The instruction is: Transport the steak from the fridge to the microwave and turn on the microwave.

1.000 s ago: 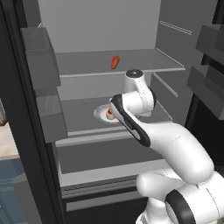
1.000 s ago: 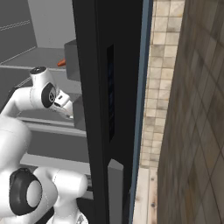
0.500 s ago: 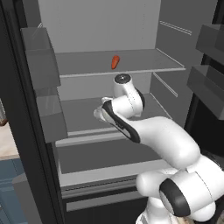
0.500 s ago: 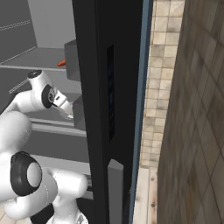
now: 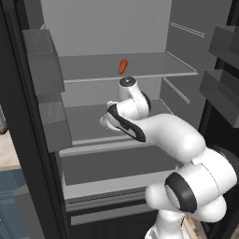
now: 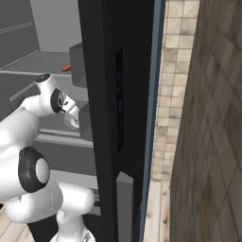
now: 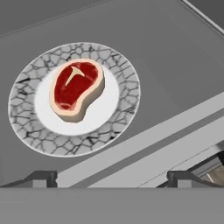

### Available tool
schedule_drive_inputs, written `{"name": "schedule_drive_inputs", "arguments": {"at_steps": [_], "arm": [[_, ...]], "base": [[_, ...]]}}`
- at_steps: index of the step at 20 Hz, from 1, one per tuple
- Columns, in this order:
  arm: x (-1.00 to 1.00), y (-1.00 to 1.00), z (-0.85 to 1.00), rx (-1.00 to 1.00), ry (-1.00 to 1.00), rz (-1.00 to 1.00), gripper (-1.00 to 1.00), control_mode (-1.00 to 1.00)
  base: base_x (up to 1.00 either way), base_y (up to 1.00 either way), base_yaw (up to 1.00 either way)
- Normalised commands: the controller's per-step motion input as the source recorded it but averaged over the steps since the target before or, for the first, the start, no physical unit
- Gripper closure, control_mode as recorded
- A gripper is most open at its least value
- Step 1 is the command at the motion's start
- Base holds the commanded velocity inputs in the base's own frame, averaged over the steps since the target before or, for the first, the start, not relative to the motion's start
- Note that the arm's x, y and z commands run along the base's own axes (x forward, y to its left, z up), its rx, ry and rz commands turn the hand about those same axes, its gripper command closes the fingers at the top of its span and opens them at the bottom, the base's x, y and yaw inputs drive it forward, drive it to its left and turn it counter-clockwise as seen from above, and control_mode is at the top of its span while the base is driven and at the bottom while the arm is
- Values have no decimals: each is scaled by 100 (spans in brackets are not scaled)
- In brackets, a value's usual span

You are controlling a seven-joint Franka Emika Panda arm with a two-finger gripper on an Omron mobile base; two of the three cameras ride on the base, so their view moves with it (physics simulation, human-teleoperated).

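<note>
The steak (image 7: pixel 77 89), red with a pale fat rim, lies on a white plate with a crackled grey border (image 7: pixel 124 72). The plate rests on a grey shelf of the fridge (image 5: pixel 84 119). My gripper (image 7: pixel 114 178) hovers above the shelf's front edge, short of the plate, open, with nothing between its fingertips (image 7: pixel 42 176). In the left base view my hand (image 5: pixel 110 120) reaches over the middle shelf and covers the plate. The microwave is out of view.
An orange carrot-like item (image 5: pixel 123 66) lies on the upper shelf. Grey door bins (image 5: pixel 44 60) hang at the left and others (image 5: pixel 223 84) at the right. The black fridge door edge (image 6: pixel 118 118) and a tiled wall (image 6: pixel 208 118) stand to the right.
The arm has swung left and the hand has settled over the middle shelf. The plate with the steak, seen beside the hand a second ago, is now hidden behind it.
</note>
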Motion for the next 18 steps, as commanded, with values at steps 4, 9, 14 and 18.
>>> {"name": "schedule_drive_inputs", "arguments": {"at_steps": [4, 9, 14, 18], "arm": [[23, 0, -17, -2, 0, 0, -100, -100], [26, 0, -16, 0, 0, 0, -100, -100], [24, 0, -12, 0, 0, 0, -100, -100], [19, 1, -11, 0, 0, 0, -100, -100]], "base": [[0, 0, 0], [0, 0, 0], [0, 0, 0], [0, 0, 0]]}}
